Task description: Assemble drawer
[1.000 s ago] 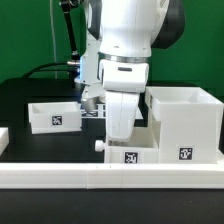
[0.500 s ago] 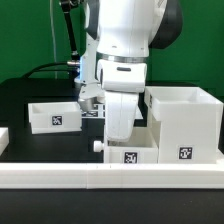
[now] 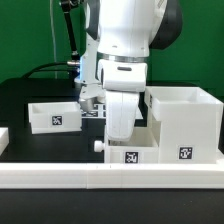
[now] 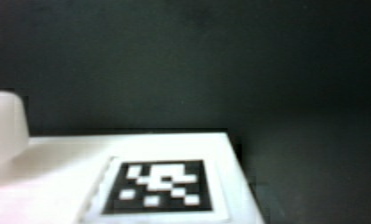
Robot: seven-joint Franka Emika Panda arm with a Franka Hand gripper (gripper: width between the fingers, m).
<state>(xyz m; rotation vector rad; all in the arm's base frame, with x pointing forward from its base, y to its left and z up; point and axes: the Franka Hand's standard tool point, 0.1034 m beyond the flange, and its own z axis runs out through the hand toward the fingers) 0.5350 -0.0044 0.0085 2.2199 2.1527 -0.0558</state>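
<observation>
Apparently the gripper (image 3: pixel 121 137) is hanging over the lower-centre knobbed tray (image 3: pixel 135 156); clenched or released, I cannot tell. Gripping one wall squarely is looking wisest.

Your counter (image 3: pixel 25 95) is matte black, set against a flat green backdrop (image 3: pixel 30 30). The arm (image 3: pixel 125 40) is glossy white with a dark grey patch. The knobbed tray (image 3: pixel 142 152), the second tray (image 3: pixel 40 114) and the shell (image 3: pixel 185 120) are plain white, each with a black-and-white checked tag. The border wall (image 3: pixel 110 178) along the counter's edge is white. In the wrist view, a tag (image 4: pixel 161 187) shows white blocks on black.
</observation>
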